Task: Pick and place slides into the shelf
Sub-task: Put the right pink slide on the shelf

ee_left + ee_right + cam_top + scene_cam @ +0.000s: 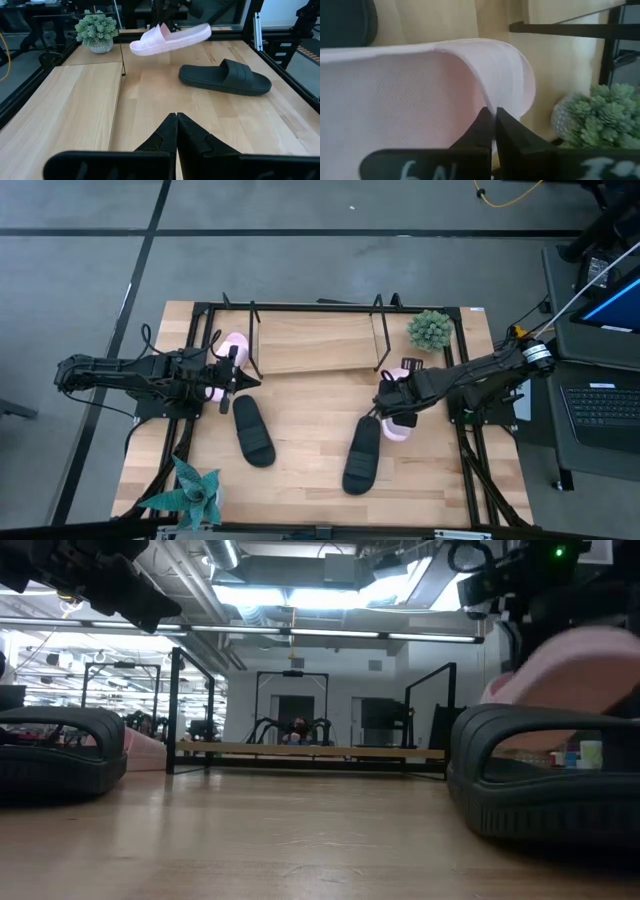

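Right pincer grips — seemingly — pink slide.

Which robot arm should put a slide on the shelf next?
Right. Its tool is already shut on a pink slide and holds it off the table, close to the shelf. The left tool is shut with nothing in it, beside the other pink slide.

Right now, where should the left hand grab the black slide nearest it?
Grip the black slide by one side of its raised strap, coming straight down from above: it lies flat, sole down. The left hand hovers shut just beside its heel end.
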You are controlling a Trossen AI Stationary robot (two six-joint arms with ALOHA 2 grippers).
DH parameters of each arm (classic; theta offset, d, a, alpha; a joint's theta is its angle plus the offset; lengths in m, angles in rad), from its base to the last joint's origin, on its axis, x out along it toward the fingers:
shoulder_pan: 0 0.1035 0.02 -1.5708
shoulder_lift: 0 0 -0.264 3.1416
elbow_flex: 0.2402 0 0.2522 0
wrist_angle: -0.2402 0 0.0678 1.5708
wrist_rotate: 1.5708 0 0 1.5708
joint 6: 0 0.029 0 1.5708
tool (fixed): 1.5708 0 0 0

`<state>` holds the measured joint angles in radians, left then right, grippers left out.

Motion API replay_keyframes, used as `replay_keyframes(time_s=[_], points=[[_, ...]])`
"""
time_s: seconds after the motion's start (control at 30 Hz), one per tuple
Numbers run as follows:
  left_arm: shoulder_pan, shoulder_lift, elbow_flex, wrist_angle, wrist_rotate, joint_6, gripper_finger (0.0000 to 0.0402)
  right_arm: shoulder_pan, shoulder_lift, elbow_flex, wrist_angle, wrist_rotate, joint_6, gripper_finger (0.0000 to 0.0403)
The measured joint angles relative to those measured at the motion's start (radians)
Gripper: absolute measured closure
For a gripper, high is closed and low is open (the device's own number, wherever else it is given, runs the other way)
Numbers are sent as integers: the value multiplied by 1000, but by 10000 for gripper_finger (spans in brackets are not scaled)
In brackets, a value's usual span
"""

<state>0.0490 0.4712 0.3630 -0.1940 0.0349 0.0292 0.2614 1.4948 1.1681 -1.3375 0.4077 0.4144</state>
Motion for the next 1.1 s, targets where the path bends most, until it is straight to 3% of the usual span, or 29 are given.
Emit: replay_keyframes(time_s=[0.37,0.63,0.87,1.1], points=[[0,0,0,0,0,8,402,65,0,172,-18,18,-37,394],[0,0,0,0,0,8,402,81,0,287,79,95,-207,395],[0,0,0,0,0,8,402,25,0,353,159,174,-335,395],[0,0,0,0,0,46,402,-86,0,359,328,177,-462,395]])
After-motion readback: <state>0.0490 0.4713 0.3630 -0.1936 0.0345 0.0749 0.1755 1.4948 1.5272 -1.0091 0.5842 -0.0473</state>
